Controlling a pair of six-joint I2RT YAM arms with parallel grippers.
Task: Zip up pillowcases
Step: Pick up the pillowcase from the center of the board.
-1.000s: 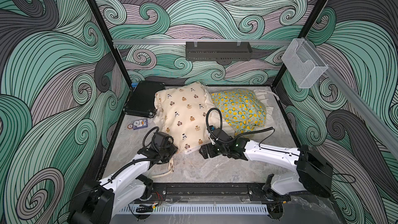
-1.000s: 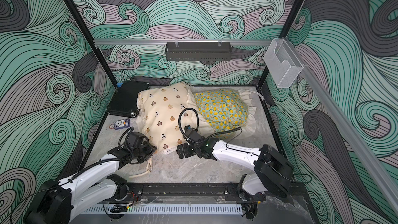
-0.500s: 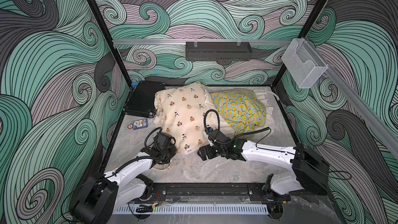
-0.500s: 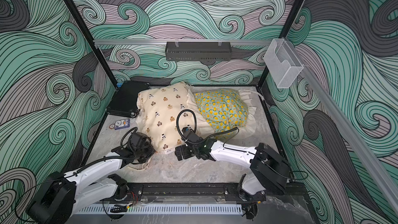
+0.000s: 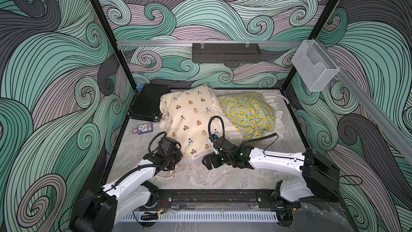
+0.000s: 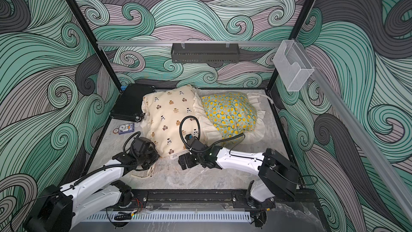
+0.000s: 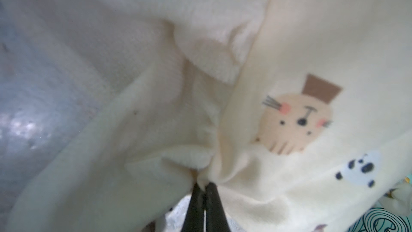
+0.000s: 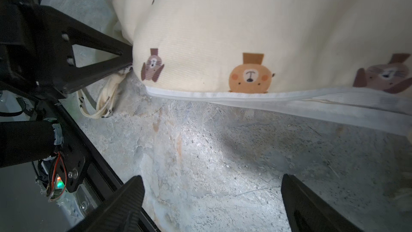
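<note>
Having closed, left pincer (image 7: 203,185) grips pillowcase (image 7: 316,41).

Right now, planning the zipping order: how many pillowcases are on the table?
2. The bear-print pillowcase lies beside the black case; the lemon-print pillowcase lies on its other side, touching it. None seems hidden.

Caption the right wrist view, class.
Open right claw faces the white zipper of the bear pillowcase; shut left claw pinches its corner.
</note>
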